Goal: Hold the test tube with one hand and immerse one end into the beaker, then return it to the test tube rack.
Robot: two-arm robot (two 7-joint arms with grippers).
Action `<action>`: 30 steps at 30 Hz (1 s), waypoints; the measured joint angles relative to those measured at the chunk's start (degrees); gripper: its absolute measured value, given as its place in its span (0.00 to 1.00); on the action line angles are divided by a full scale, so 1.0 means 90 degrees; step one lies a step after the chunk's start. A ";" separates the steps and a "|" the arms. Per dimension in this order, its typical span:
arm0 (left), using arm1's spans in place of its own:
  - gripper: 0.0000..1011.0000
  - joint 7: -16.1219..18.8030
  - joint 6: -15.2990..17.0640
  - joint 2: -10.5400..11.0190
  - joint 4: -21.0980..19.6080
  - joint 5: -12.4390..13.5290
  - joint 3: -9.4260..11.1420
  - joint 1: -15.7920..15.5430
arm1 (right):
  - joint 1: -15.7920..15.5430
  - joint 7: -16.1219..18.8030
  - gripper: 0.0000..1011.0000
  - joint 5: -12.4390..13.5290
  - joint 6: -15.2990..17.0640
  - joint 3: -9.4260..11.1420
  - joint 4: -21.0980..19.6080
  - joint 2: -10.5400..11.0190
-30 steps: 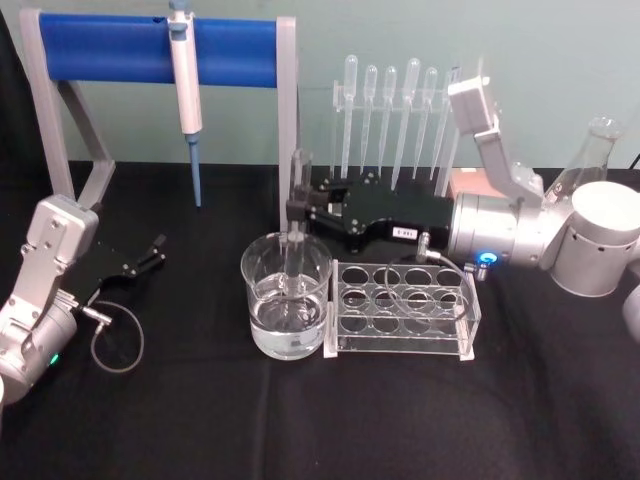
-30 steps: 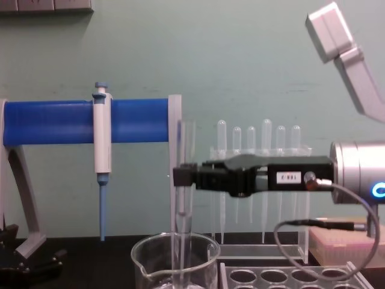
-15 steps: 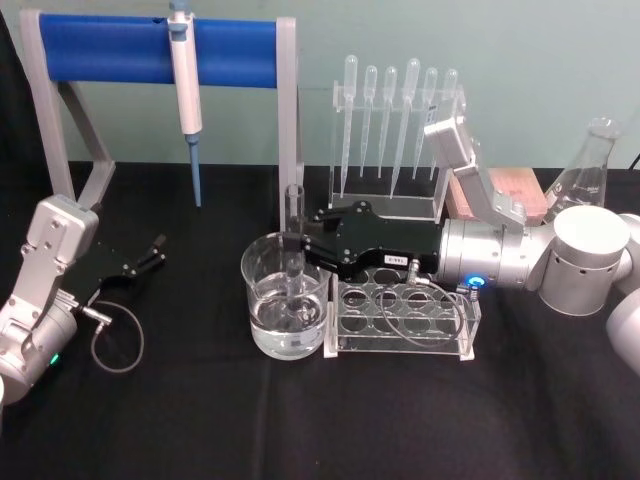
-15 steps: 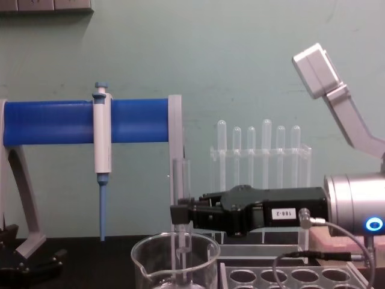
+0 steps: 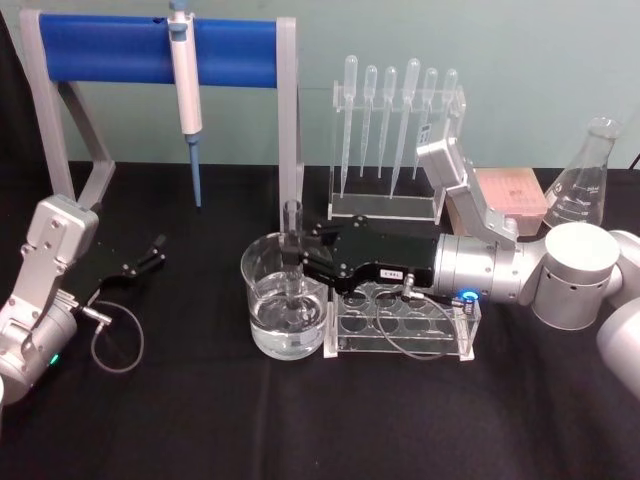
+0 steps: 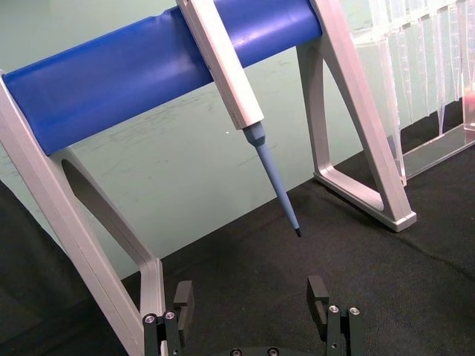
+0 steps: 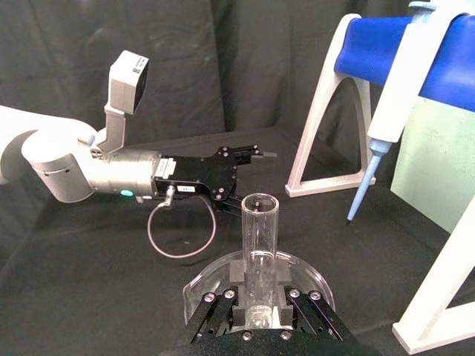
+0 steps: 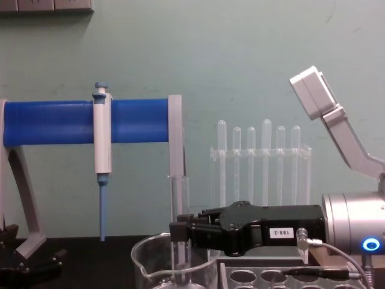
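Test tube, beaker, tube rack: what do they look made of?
Test tube, held upright by the right tool with its lower end in the beaker: likely glass; clear, glossy, thin wall, rimmed top. Beaker: likely glass; transparent, smooth, liquid visible through the wall. Rack: probably acrylic; clear flat panels, bright edges. Clear plastic can't be ruled out. Left tool idles at left.

The test tube (image 5: 291, 222), clear glass with an open rimmed top, stands upright at the centre of the head view, its lower end down inside the beaker (image 5: 256, 300). The beaker, a wide clear cylinder with liquid in its lower part, sits just left of the clear test tube rack (image 5: 400, 345). The black right gripper (image 5: 293, 254) reaches in from the right and clamps the tube near the beaker's rim.
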 joint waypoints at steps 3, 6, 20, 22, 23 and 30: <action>0.99 0.0000 0.0000 0.0000 0.0000 0.0000 0.0000 0.0000 | -0.0018 0.0013 0.23 -0.0018 -0.0005 0.0016 0.0018 -0.0014; 0.99 0.0000 0.0000 0.0000 0.0000 0.0000 0.0000 0.0000 | -0.0040 0.0024 0.23 -0.0028 -0.0006 0.0039 0.0045 -0.0035; 0.99 0.0000 0.0000 0.0000 0.0000 0.0000 0.0000 0.0000 | -0.0045 0.0042 0.23 -0.0028 -0.0005 0.0052 0.0056 -0.0045; 0.99 0.0000 0.0000 0.0000 0.0000 0.0000 0.0000 0.0000 | -0.0044 0.0041 0.23 -0.0027 -0.0004 0.0051 0.0055 -0.0044; 0.99 0.0000 0.0000 0.0000 0.0000 0.0000 0.0000 0.0000 | -0.0044 0.0041 0.23 -0.0026 -0.0004 0.0050 0.0054 -0.0043; 0.99 0.0000 0.0000 0.0000 0.0000 0.0000 0.0000 0.0000 | -0.0040 0.0041 0.23 -0.0023 -0.0002 0.0046 0.0050 -0.0040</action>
